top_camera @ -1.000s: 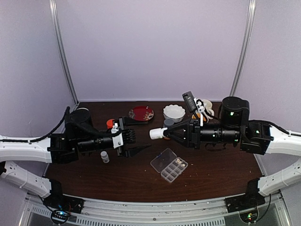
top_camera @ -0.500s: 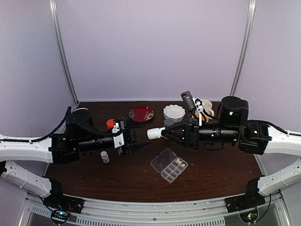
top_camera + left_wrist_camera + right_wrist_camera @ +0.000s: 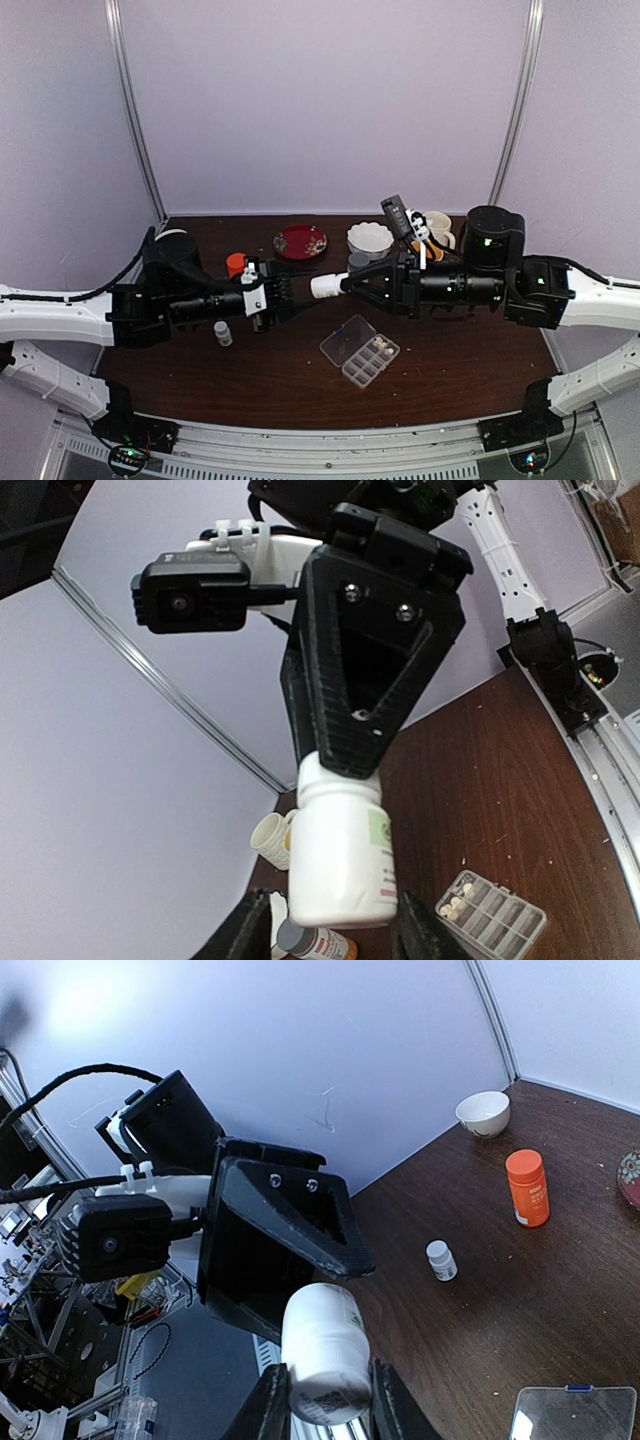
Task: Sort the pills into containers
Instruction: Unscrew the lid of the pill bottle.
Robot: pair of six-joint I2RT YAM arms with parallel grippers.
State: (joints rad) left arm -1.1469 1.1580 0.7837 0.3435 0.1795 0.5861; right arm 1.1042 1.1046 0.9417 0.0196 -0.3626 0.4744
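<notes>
1. holding the white round plastic bottle (image 3: 340, 860) level above the dark brown wooden table (image 3: 460, 360), my right gripper (image 3: 326, 1400) pinches one end of it so the other end points at my left gripper (image 3: 305, 292).
2. my left jaws stand on either side of that far end; whether they press on it yet i cannot tell. i judge this two-armed hold is for twisting the cap off, one arm bracing while the other turns. which end bears the cap i cannot tell.
3. the flat clear plastic organiser box (image 3: 343, 343) lies on the table below, its hinged lid folded open so the compartments face up to receive. a few tiny white pills (image 3: 455, 907) sit in an end cell.
4. the bottle looks smooth, hard and glossy with a paper label, so probably slippery. my fingers are matte black plastic wedges.
5. the orange capped bottle (image 3: 527, 1188) and the small white-capped vial (image 3: 438, 1259) stand well apart from the organiser.
</notes>
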